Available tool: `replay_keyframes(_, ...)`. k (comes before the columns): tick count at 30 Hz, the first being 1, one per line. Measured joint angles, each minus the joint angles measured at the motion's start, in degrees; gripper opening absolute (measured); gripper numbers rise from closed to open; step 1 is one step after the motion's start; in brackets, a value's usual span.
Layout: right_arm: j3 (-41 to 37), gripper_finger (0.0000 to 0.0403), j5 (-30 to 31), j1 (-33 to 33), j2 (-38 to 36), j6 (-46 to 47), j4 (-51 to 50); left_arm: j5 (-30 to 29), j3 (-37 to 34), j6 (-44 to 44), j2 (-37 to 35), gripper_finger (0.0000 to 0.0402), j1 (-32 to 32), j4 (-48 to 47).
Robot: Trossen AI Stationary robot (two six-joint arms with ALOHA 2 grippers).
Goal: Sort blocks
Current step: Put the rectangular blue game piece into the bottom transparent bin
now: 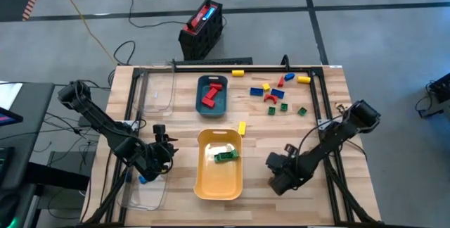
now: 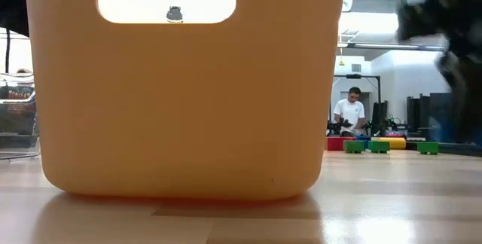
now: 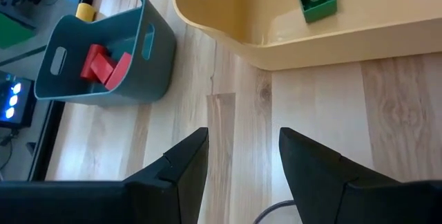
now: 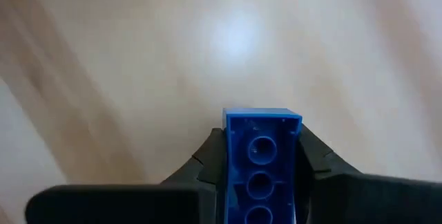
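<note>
Clamping a blue block between its fingers for carrying to a tray, the right hand hangs over the bench right of the yellow tray, while the left hand waits empty, fingers apart, and loose blocks remain far right.

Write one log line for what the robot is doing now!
right tool: shut on blue block, above table | left tool: open, empty, beside yellow tray

Two black jointed arms of slim links and bulky joints, thin black cables along them. Wedge-shaped matte black fingers, flat inner faces, plain and unmarked.
</note>
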Motion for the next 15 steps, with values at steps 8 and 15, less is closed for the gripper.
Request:
replay_keyframes(8,3.5,0.0097,26.8,-3.3,-9.5,-12.0,5.1,-6.1,0.1,6.8,0.0,0.0174,0.2,7.5)
replay_keyframes(15,3.5,0.0097,37.3,-8.6,-12.1,-37.2,27.9,-12.3,0.1,19.6,0.0,0.0174,3.7,24.0)
